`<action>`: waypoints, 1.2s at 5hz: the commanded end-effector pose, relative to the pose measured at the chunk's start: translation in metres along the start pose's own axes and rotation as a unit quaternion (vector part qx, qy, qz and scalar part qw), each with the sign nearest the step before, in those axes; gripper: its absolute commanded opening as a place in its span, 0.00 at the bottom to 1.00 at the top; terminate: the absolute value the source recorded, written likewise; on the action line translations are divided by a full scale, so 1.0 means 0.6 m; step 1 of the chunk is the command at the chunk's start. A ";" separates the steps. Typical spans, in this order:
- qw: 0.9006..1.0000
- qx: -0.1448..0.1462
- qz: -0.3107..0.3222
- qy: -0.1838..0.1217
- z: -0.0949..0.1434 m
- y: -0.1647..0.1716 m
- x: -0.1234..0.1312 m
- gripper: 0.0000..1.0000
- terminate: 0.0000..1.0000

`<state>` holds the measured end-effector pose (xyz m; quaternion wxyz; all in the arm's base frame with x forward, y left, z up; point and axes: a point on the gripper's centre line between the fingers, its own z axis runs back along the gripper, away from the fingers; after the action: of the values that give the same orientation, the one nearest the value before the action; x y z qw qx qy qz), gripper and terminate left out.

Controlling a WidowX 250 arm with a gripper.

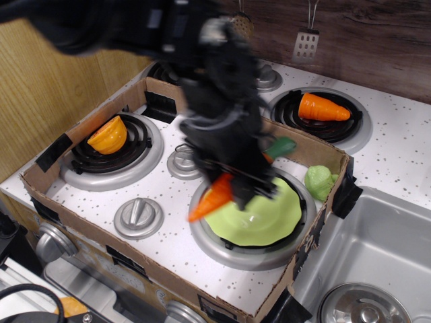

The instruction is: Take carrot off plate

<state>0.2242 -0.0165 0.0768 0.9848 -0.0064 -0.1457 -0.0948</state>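
- The gripper (pixel 232 178) is motion-blurred and dark; it is clamped around the middle of the carrot (pixel 210 200), which hangs in the air; the individual fingers cannot be made out through the blur.
- The carrot is tilted; its orange tip points down and to the left, over the left rim of the front burner ring (pixel 202 235); its dark green stem end (pixel 281 147) sticks out to the upper right of the gripper.
- The carrot is clear of the plate (pixel 259 217); no part of it touches the lime-green surface; its tip lies just beyond the plate's left edge as seen from this camera.
- The plate sits centred on the front burner ring; its wavy rim stays inside the ring; its visible surface carries nothing.
- A cardboard wall (pixel 101 232) borders the tabletop (pixel 168 235) on the front, left and right; the plate's right edge lies near the right cardboard wall.
- A light green leafy toy (pixel 320 182) rests just beside the plate's upper right rim, against the right cardboard wall.
- Open speckled tabletop lies to the left of the burner ring, between it and the grey knob (pixel 138 217).
- An orange bowl-like piece (pixel 108 136) sits on the front left burner, well apart from the gripper.
- A stubby orange carrot (pixel 323 108) lies on the far right burner, outside the cardboard wall.
- A sink (pixel 363 269) adjoins the right cardboard wall.
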 end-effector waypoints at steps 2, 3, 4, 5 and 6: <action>0.982 0.040 -0.186 -0.023 0.039 0.127 -0.006 0.00 0.00; 0.970 0.014 -0.243 0.003 0.035 0.157 -0.025 0.00 0.00; 0.963 0.024 -0.268 0.002 0.026 0.178 -0.047 0.00 0.00; 0.963 0.041 -0.265 0.004 0.012 0.203 -0.070 0.00 0.00; 0.966 0.041 -0.256 0.002 -0.013 0.210 -0.082 0.00 0.00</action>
<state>0.1946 0.1147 0.0454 0.9294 0.0600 -0.1408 -0.3359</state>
